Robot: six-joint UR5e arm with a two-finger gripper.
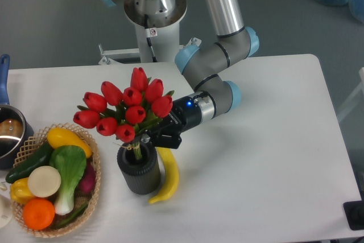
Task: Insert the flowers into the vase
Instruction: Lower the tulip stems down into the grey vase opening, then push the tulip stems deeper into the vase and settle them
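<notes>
A bunch of red tulips with green leaves, the flowers, stands nearly upright with its tied stems down inside the mouth of the vase. The vase is a short dark ribbed cylinder standing on the white table. My gripper comes in from the right, just above the vase's rim, and is shut on the flowers' stems below the leaves. The stem ends are hidden inside the vase.
A yellow banana lies against the vase's right side. A wicker basket of vegetables and fruit sits at the left front. A metal pot with a blue handle stands at the left edge. The arm's base is behind.
</notes>
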